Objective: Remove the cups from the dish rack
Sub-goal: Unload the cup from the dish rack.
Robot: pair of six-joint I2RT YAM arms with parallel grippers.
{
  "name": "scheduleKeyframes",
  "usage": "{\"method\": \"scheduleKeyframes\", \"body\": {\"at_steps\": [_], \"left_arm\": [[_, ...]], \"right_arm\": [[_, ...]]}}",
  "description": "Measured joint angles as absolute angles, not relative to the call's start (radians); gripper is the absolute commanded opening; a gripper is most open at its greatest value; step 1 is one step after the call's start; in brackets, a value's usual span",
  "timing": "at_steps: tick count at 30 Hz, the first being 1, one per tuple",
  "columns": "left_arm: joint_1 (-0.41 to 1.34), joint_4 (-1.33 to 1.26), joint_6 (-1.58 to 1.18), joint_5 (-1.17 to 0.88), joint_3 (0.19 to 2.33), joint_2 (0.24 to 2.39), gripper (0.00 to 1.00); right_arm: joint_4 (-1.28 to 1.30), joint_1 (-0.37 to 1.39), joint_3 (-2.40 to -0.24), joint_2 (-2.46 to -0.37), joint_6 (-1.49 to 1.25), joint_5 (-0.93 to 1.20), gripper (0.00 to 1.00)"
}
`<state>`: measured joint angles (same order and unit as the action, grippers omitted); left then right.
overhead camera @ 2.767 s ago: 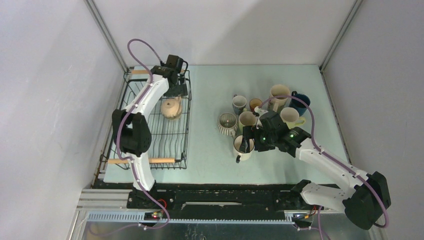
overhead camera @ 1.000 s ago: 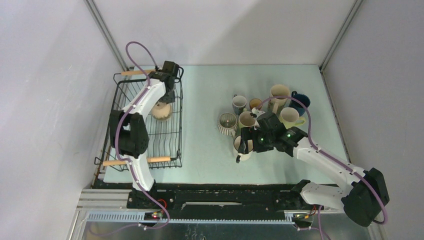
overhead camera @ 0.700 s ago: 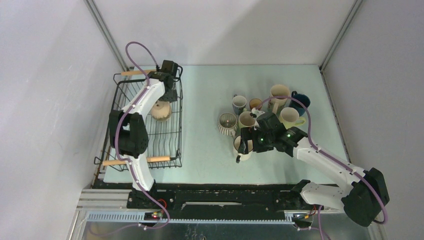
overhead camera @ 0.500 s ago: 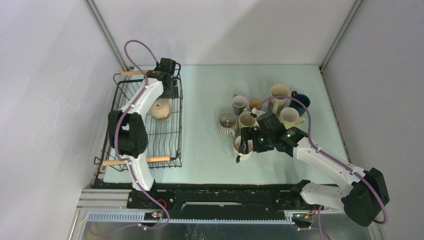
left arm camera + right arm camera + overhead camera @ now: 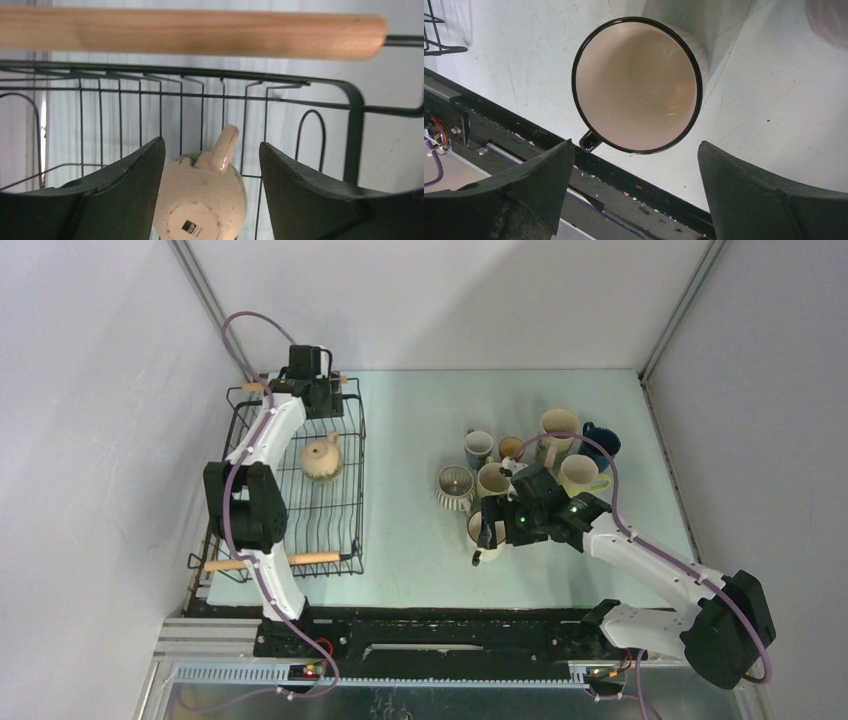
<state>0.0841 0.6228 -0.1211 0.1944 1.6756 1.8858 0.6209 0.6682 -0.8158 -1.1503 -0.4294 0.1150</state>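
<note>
The black wire dish rack (image 5: 360, 502) sits at the table's left and holds one tan cup (image 5: 322, 458), upside down with its handle toward the far end. My left gripper (image 5: 312, 398) hovers open at the rack's far end by the wooden handle (image 5: 190, 32). In the left wrist view the tan cup (image 5: 200, 200) shows between and beyond the spread fingers, untouched. Right of centre, my right gripper (image 5: 489, 528) hangs open above a white black-rimmed cup (image 5: 636, 85) that stands upright on the table. My right gripper (image 5: 635, 145) holds nothing.
Several unloaded cups stand clustered on the table: a ribbed one (image 5: 455, 487), a grey-blue one (image 5: 478, 448), a tall cream one (image 5: 558, 430), a dark blue one (image 5: 603, 445) and a pale yellow one (image 5: 580, 475). The rack's near wooden handle (image 5: 310, 559) lies by the table's front edge.
My left gripper closed a little and drew back from the tan cup to the rack's far end; the cup stays in the rack. The right arm has barely moved.
</note>
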Motion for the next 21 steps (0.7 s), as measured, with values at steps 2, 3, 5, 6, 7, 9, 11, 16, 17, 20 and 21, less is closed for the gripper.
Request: {"method": "scheduleKeyframes", "body": {"at_steps": [2,3,5,6,7,9,11,16,17,20,21], "left_arm": [[0.080,0.597,-0.113,0.168,1.676,1.890,0.71],[0.079,0.588,-0.112,0.156,1.675,1.892,0.70],[0.078,0.561,-0.105,0.136,1.664,1.899,0.68],[0.077,0.549,-0.104,0.125,1.652,1.900,0.68],[0.077,0.541,-0.104,0.119,1.639,1.901,0.68],[0.076,0.530,-0.104,0.104,1.613,1.909,0.68],[0.076,0.517,-0.104,0.096,1.590,1.917,0.67],[0.075,0.482,-0.105,0.093,1.526,1.932,0.65],[0.075,0.477,-0.105,0.094,1.520,1.936,0.64],[0.075,0.468,-0.105,0.095,1.517,1.947,0.60],[0.075,0.464,-0.106,0.097,1.517,1.949,0.58]], "right_arm": [[0.621,0.668,-0.816,-1.152,-0.429,0.115,1.00],[0.621,0.668,-0.816,-1.153,-0.428,0.115,1.00],[0.621,0.668,-0.816,-1.155,-0.428,0.116,1.00],[0.621,0.668,-0.816,-1.156,-0.428,0.116,1.00],[0.621,0.668,-0.816,-1.158,-0.428,0.116,1.00],[0.620,0.668,-0.816,-1.165,-0.428,0.118,1.00],[0.619,0.668,-0.816,-1.174,-0.428,0.121,1.00],[0.617,0.668,-0.816,-1.189,-0.427,0.126,1.00],[0.617,0.668,-0.816,-1.191,-0.427,0.127,1.00],[0.617,0.668,-0.816,-1.192,-0.427,0.130,1.00],[0.617,0.668,-0.816,-1.192,-0.426,0.130,1.00]]}}
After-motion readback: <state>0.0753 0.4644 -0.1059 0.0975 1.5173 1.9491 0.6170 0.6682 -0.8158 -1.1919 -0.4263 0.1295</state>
